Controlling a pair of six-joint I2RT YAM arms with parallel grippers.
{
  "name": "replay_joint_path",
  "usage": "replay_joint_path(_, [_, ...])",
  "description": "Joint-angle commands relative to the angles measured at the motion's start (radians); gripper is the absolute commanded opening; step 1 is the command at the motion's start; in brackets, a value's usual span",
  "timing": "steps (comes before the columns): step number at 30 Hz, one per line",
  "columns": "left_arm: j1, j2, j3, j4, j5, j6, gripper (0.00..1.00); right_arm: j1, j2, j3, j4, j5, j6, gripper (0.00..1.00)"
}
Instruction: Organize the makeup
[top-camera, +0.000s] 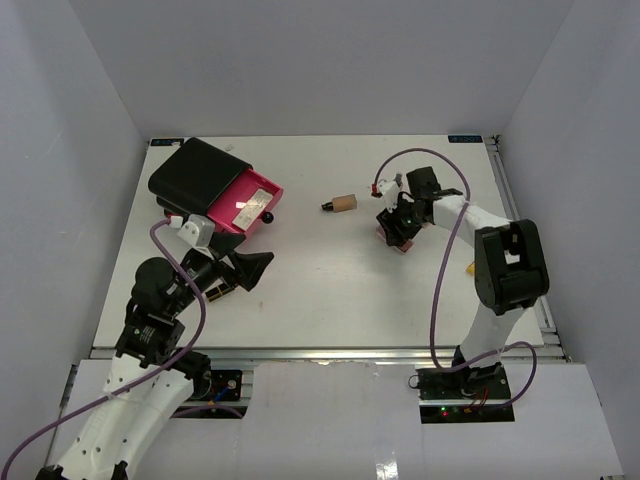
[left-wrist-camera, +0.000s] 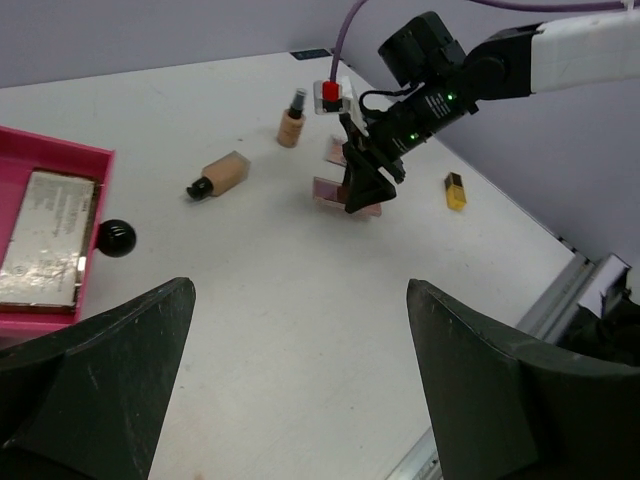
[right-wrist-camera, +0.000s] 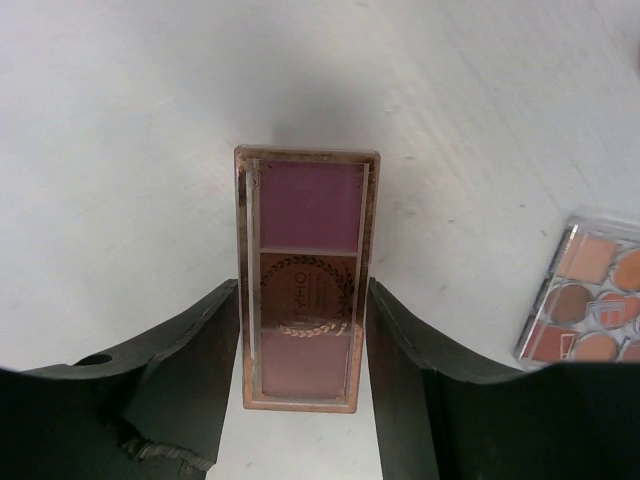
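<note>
The black-and-pink case (top-camera: 205, 180) sits at the far left corner of the table (top-camera: 320, 300), its pink drawer (left-wrist-camera: 40, 170) pulled out with a flat silvery rectangular piece (left-wrist-camera: 45, 235) lying inside. Just in front of the case the left gripper (top-camera: 250, 270) hangs with its jaws spread wide and nothing between them.

To the right of the case, well apart from it, the foundation tube (top-camera: 342, 203) lies on its side, black cap pointing back at the case. Farther right of the case, in the left wrist view, a small tan bottle (left-wrist-camera: 291, 120) stands upright.

Farther right again, the right gripper (top-camera: 397, 235) is clamped on the pink palette (right-wrist-camera: 310, 200), its fingers (right-wrist-camera: 190, 360) pressed against the two long edges about midway along their length. Whether the palette rests flat or is tipped up on an edge, I cannot tell. A multi-shade palette (right-wrist-camera: 590, 305) lies just beside it, on the side away from the case, and a gold lipstick (left-wrist-camera: 455, 190) lies farthest from the case.

The pink palette looks light, rigid and slick, with a hard glossy lid. A hold across its narrow width suits it, and a hold this near the middle should keep it balanced. Firm, even pressure should do; too much squeeze could crack the lid or pop it loose.
</note>
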Motion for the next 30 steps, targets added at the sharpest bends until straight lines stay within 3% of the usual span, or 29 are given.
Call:
replay_joint_path(1, [0.003, 0.067, -0.008, 0.066, 0.193, -0.031, 0.98, 0.003, -0.288, -0.080, -0.105, -0.296, -0.241, 0.14])
replay_joint_path(6, [0.003, 0.114, 0.008, 0.047, 0.256, -0.056, 0.98, 0.073, -0.488, -0.135, -0.216, -0.344, -0.406, 0.14])
replay_joint_path(11, [0.003, 0.022, 0.029, 0.009, 0.175, -0.068, 0.98, 0.297, -0.512, -0.008, -0.242, -0.120, -0.504, 0.13])
replay_joint_path(16, [0.003, -0.112, 0.045, -0.067, 0.015, -0.075, 0.98, 0.386, -0.285, 0.277, -0.265, 0.048, -0.590, 0.13])
replay_joint_path(25, [0.003, -0.208, 0.024, -0.129, -0.183, -0.032, 0.98, 0.601, 0.059, 0.642, -0.099, 0.324, -0.774, 0.13])
replay_joint_path(30, [0.003, -0.260, 0.005, -0.131, -0.254, -0.026, 0.98, 0.648, 0.243, 0.874, -0.054, 0.331, -0.819, 0.13])
